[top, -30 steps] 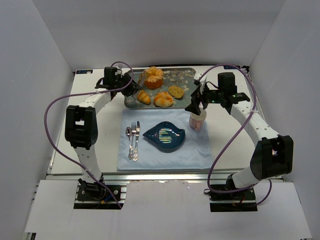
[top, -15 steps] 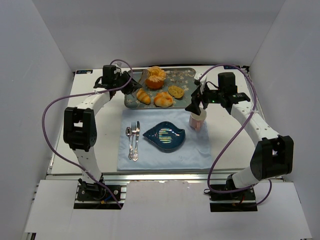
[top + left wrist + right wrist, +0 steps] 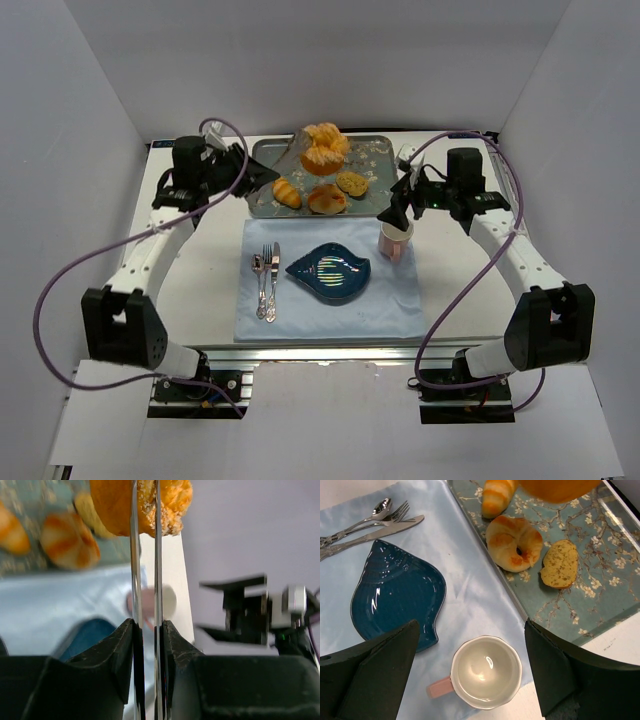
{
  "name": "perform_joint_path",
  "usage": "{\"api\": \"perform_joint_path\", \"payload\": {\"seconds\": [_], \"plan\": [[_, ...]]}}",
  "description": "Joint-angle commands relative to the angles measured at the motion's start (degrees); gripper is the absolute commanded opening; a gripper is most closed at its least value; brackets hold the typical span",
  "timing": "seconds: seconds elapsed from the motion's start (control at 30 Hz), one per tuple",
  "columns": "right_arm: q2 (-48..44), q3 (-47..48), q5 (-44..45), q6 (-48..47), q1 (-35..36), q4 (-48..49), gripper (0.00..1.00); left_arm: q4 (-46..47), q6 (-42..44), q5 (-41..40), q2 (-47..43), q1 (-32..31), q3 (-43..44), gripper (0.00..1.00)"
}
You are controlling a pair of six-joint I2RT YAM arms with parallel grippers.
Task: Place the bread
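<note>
The left gripper [image 3: 298, 155] holds long thin metal tongs squeezed almost together, leaving only a slim gap, and part of the bread [image 3: 323, 148] is pinched at their tips. In the left wrist view the orange, crumb-flecked bun sits at the far end of the two metal blades and bulges out on both sides of them. The bread hangs off the surface, above the far part of the tray [image 3: 375, 150]. Below the fingertips and nearer the arm's base, a small striped croissant [image 3: 287, 193] lies on the tray with a pale bun [image 3: 327, 198] just beside it, and a flat herbed slice [image 3: 351, 182] lies past that bun to the gripper's right. Further back toward the bases, a light blue cloth [image 3: 330, 310] carries a dark blue shell-shaped plate [image 3: 330, 272], with a spoon [image 3: 380, 507], fork [image 3: 395, 515] and knife [image 3: 380, 532] side by side on the plate's left. The right gripper [image 3: 470, 680], off to the right of the held bread, is spread wide and grips nothing. It hovers over a cup [image 3: 486, 677] with a pink handle at the cloth's far right corner. In the right wrist view the cup shows between the gripper's two dark fingers [image 3: 370, 675], apart from both.
</note>
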Motion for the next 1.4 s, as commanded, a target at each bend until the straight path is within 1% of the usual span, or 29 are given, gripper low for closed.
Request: {"api": "perform_joint_path", "payload": {"seconds": [0.0, 0.03, 0.07, 0.1, 0.3, 0.33, 0.43, 0.53, 0.6, 0.67, 0.77, 0.87, 0.9, 0.93, 1.03, 1.27, 1.37], "plan": [[-2.1, -0.8, -0.2, 2.3, -1.1, 4.6, 0.89, -10.2, 0.6, 4.5, -8.0, -0.9, -5.6, 0.0], [-1.9, -0.8, -0.2, 2.8, -1.5, 4.7, 0.89, -14.3, 1.6, 5.0, -10.9, -1.2, -7.1, 0.0], [-1.9, -0.8, -0.2, 3.1, -1.6, 4.8, 0.89, -14.6, 1.7, 5.3, -12.5, -1.3, -7.2, 0.0], [-1.8, -0.8, -0.2, 3.3, -1.7, 4.9, 0.89, -17.9, 1.7, 5.5, -14.0, -1.7, -8.6, 0.0], [-1.0, -0.9, -0.8, 4.8, -1.9, 5.5, 0.89, -20.9, -3.3, 7.9, -23.8, -5.1, -15.7, 0.0], [-0.7, -0.7, -0.9, 4.9, -1.9, 5.6, 0.89, -20.9, -3.7, 8.2, -24.5, -5.6, -17.6, 0.0], [-0.3, -0.6, -1.1, 5.1, -1.9, 5.5, 0.89, -21.6, -4.2, 8.5, -26.5, -6.8, -20.0, 0.0], [-0.3, -0.6, -1.2, 5.2, -1.9, 5.5, 0.9, -24.4, -2.1, 8.1, -26.5, -7.4, -21.1, 0.02], [-0.4, -0.7, -1.2, 5.4, -1.9, 5.5, 0.89, -26.6, -0.1, 7.4, -26.1, -7.6, -21.2, 0.05], [-0.6, -0.8, -1.2, 5.7, -1.9, 5.7, 0.89, -28.5, 2.1, 6.1, -25.5, -7.8, -20.9, 0.11], [-0.9, -1.2, -1.2, 6.0, -1.9, 6.0, 0.89, -28.6, 3.5, 4.5, -24.5, -7.8, -21.2, 0.18], [-1.3, -1.5, -1.1, 6.0, -1.9, 6.0, 0.89, -28.3, 4.3, 4.3, -23.5, -7.9, -21.4, 0.29], [-1.3, -1.6, -1.0, 5.9, -1.8, 5.9, 0.89, -28.6, 4.6, 4.1, -23.3, -7.9, -21.3, 0.34], [-1.4, -1.6, -0.9, 5.6, -1.9, 5.8, 0.89, -29.4, 5.2, 3.9, -23.1, -8.0, -20.8, 0.41], [-1.4, -1.8, -0.9, 5.6, -1.8, 5.8, 0.89, -31.3, 7.2, 2.8, -22.9, -7.9, -19.3, 0.52], [-1.3, -1.7, -1.3, 5.7, -1.9, 5.8, 0.89, -31.5, 7.2, 1.7, -23.3, -7.9, -18.6, 0.59], [-1.2, -1.8, -1.3, 5.6, -1.9, 5.6, 0.9, -32.6, 7.8, -0.6, -23.0, -7.9, -16.6, 0.6]]}}
